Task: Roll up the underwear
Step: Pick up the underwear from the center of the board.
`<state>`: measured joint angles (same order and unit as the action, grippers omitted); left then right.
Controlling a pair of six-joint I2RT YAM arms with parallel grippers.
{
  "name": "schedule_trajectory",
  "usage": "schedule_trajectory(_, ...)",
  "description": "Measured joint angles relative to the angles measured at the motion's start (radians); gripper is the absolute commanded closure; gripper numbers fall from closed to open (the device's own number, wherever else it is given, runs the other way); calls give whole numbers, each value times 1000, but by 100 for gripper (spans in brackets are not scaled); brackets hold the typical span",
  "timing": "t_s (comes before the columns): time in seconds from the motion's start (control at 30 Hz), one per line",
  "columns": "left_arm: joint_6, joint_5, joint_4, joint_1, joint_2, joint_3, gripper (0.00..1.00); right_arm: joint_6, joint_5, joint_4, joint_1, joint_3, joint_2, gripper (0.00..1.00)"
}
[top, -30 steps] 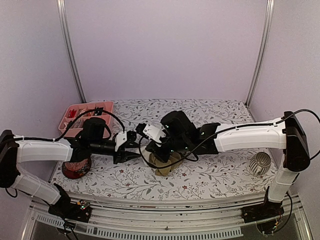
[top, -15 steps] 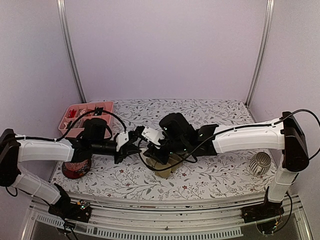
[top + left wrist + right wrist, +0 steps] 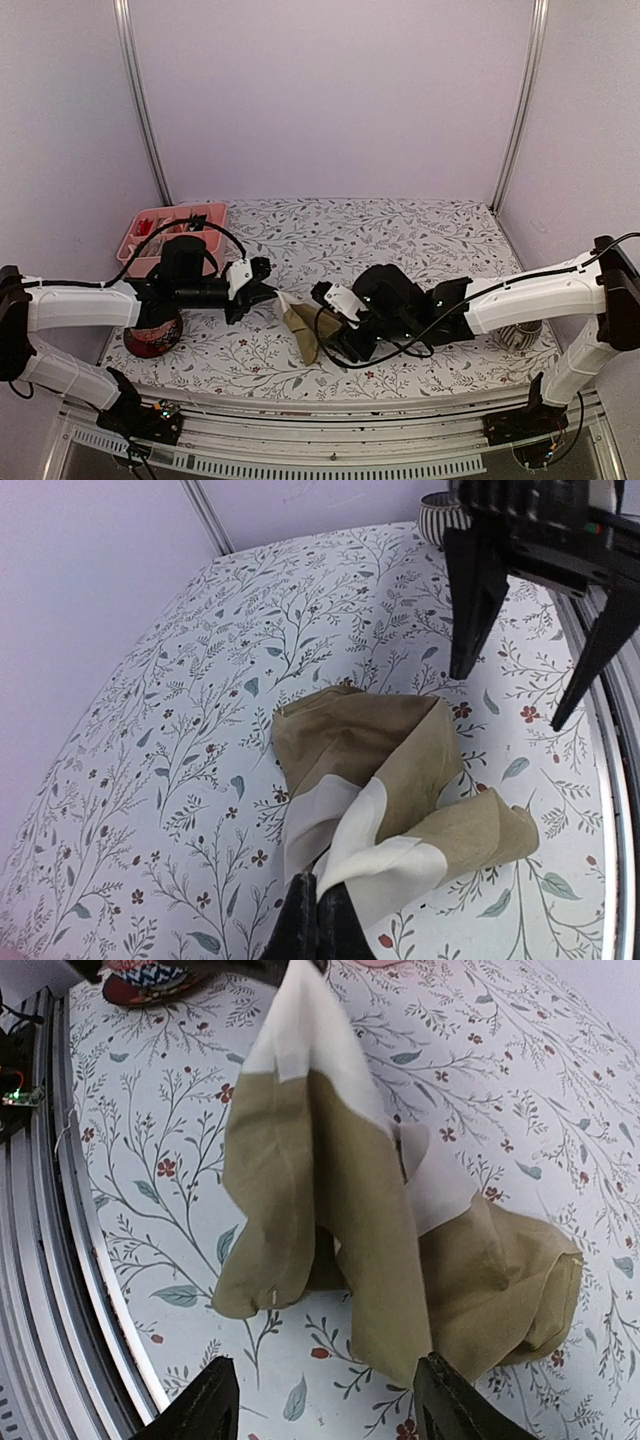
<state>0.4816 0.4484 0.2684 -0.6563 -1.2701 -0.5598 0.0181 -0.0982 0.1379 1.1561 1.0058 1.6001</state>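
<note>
the tan-beige underwear (image 3: 303, 332) is lying crumpled near the middle of the floral table (image 3: 400, 225), towards its near edge and between the two arms. its bulk is resting on the cloth in loose folds, while its pale band (image 3: 345, 840) is rising off the surface at the end nearer the left arm. in the right wrist view the band (image 3: 300, 1020) is stretching upward, with the tan fabric (image 3: 340, 1190) hanging below it in a long fold.

the left gripper (image 3: 318, 920) is pinching that pale band, its fingers pressing together on the cloth with no gap showing. in the top view it (image 3: 268, 293) is sitting just left of the garment.

the right gripper (image 3: 325, 1405) is hovering just beside the garment on its right side, its fingers standing well apart and holding nothing. the left wrist view is showing those two dark fingers (image 3: 470, 600) pointing down towards the table beyond the garment, apart from the fabric.

a pink tray (image 3: 165, 225) of small items is sitting at the far left corner. a red can (image 3: 150, 338) is standing under the left arm. a ribbed pale cup (image 3: 440, 515) is standing at the right side, partly hidden by the right arm in the top view.
</note>
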Motion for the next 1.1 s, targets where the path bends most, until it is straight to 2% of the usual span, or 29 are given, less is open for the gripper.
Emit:
schedule_trajectory(0.27, 0, -8, 0, 0, 0, 0, 100, 64, -32, -52, 104, -26, 97, 36)
schedule_trajectory(0.47, 0, -6, 0, 0, 0, 0, 100, 76, -72, -64, 104, 15, 213, 32)
schedule_trajectory(0.7, 0, 0, 0, 0, 0, 0, 100, 60, -40, -90, 69, 78, 222, 32)
schedule_trajectory(0.83, 0, 8, 0, 0, 0, 0, 100, 47, 11, -104, 25, 89, 222, 38)
schedule_trajectory(0.93, 0, 10, 0, 0, 0, 0, 100, 41, 46, -105, 1, 104, 239, 49)
schedule_trajectory(1.03, 0, 11, 0, 0, 0, 0, 100, 31, 86, -106, -8, 120, 267, 54)
schedule_trajectory(1.1, 0, 11, 0, 0, 0, 0, 100, 22, 117, -106, -8, 122, 278, 65)
